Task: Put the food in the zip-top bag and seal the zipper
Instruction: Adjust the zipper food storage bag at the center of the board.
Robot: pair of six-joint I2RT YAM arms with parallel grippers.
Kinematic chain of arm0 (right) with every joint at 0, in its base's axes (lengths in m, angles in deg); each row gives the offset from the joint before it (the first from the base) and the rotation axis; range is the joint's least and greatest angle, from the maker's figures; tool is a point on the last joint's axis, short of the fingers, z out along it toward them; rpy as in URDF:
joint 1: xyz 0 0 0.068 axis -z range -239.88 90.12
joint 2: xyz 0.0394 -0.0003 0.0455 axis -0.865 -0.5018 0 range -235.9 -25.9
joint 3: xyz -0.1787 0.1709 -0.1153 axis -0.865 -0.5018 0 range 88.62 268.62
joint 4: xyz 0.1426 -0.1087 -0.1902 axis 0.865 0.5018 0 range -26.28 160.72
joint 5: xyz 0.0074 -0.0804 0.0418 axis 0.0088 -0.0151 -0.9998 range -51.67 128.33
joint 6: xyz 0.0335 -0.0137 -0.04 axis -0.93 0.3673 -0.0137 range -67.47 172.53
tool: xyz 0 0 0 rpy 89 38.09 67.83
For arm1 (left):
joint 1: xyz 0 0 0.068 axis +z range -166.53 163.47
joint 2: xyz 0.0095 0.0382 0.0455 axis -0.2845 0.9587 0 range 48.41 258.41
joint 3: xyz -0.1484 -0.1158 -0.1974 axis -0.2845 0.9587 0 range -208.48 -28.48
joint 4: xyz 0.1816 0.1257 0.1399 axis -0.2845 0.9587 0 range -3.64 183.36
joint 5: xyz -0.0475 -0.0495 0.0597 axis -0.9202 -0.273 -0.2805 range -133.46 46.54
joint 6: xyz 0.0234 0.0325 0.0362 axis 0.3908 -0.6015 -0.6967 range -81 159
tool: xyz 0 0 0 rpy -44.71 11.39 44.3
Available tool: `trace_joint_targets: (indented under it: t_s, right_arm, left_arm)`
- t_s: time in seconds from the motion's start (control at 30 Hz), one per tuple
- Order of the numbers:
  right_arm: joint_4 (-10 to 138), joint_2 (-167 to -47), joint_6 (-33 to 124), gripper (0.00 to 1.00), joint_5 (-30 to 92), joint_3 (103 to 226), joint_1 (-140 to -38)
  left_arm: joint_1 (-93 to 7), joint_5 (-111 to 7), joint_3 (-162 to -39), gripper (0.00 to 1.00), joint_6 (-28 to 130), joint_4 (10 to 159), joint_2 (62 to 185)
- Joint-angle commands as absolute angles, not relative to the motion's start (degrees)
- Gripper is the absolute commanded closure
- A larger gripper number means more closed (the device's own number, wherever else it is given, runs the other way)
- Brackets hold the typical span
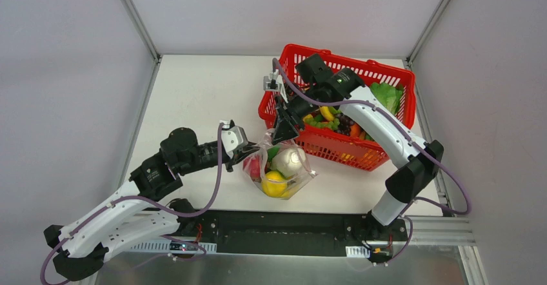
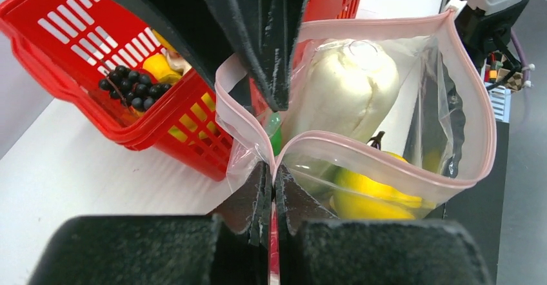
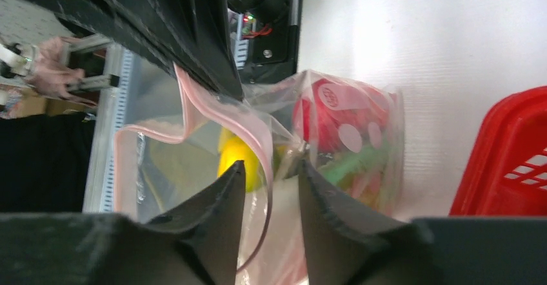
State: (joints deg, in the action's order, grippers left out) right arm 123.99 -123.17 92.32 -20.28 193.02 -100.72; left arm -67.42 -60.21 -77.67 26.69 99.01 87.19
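Observation:
The clear zip-top bag (image 1: 278, 169) lies in front of the basket with its mouth open. It holds a white oval piece (image 1: 288, 160), a yellow fruit (image 1: 274, 184) and a red fruit (image 1: 253, 167). My left gripper (image 1: 249, 149) is shut on the pink zipper strip (image 2: 387, 166) at the bag's left corner (image 2: 272, 176). My right gripper (image 1: 284, 130) hangs over the mouth. Its fingers (image 3: 222, 211) stand slightly apart with the strip (image 3: 193, 98) looping between them, not pinched. The white piece (image 2: 351, 88) and yellow fruit (image 2: 371, 191) show through the open mouth.
A red mesh basket (image 1: 387, 72) stands at the back right and holds more toy food: green leaves (image 1: 387, 95), dark grapes (image 1: 345, 127), a banana (image 1: 327, 113). It sits just behind the bag (image 2: 77, 59). Grey walls enclose the white table (image 1: 193, 98).

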Motion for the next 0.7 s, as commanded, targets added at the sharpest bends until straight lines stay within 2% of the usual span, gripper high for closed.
trace_joint_targets:
  t_s: [0.0,0.17,0.3,0.5,0.67]
  right_arm:
    - [112.0,-115.6,82.7,0.54,-16.4,187.9,-100.5]
    - [100.1,-107.5,75.1,0.26,-11.7,179.5,-100.5]
    - [86.7,-97.9,68.2,0.13,-6.6,170.8,-100.5]
    - [69.9,-83.5,55.1,0.12,12.5,157.9,-100.5]
    - [66.6,-73.1,53.9,0.1,18.2,147.5,-100.6]
  left_arm:
    - [-66.9,-54.4,-75.9,1.0,29.5,95.3,84.6]
    - [-66.8,-49.1,-74.9,1.0,31.5,94.9,81.9]
    - [-66.9,-46.7,-74.3,1.0,32.7,95.2,80.7]
    - [-66.9,-43.8,-74.2,1.0,34.5,96.3,81.1]
    - [-66.8,-42.2,-73.8,1.0,35.9,95.6,81.2]
